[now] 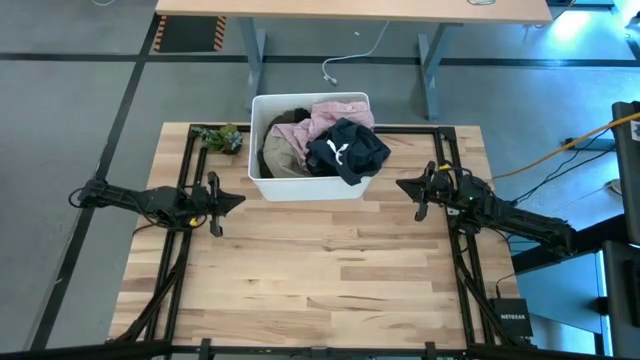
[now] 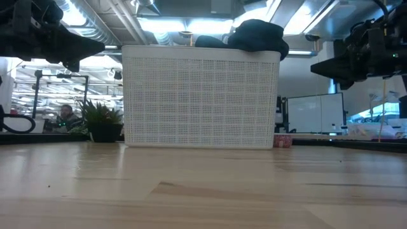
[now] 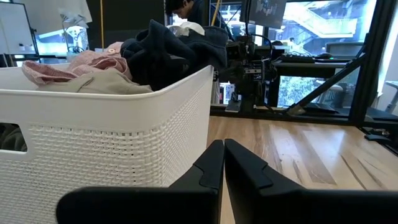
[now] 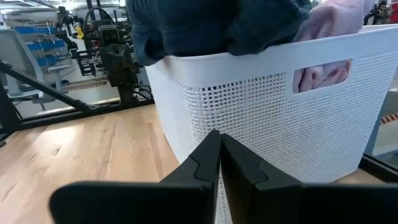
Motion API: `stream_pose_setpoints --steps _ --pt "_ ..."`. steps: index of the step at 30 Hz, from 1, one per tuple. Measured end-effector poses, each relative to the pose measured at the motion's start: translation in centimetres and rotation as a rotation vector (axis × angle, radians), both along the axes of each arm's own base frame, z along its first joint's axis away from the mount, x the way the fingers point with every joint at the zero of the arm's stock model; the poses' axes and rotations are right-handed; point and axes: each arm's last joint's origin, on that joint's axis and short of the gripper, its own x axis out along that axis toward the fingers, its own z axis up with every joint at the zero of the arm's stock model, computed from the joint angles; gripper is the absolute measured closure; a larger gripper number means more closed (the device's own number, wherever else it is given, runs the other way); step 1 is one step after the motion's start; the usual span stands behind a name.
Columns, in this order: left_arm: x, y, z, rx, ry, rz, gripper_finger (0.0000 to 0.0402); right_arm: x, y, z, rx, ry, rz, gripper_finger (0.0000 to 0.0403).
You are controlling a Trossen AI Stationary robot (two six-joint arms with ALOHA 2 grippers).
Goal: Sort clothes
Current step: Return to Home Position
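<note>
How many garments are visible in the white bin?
4: a black garment with white logo over the bin's right front rim, a pink garment behind it, an olive-beige garment at left, a dark garment behind that. More may lie beneath.

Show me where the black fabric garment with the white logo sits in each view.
High view: the black fabric garment lies atop the pile, draped over the lower right rim of the white perforated plastic bin, logo showing.
Low view: the garment humps above the rim, right of centre; logo hidden.
Left wrist view: dark heap topping the pile.
Right wrist view: overhangs the near rim.
Shared landmark: that bin.
</note>
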Motion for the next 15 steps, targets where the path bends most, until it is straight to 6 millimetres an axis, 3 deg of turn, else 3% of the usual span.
stream_pose_setpoints --steps 15 --pt "0.0 0.0 0.0 0.0 0.0 0.0 0.0393 0.0 0.0 0.0 -0.002 0.0 -0.001 0.0364"
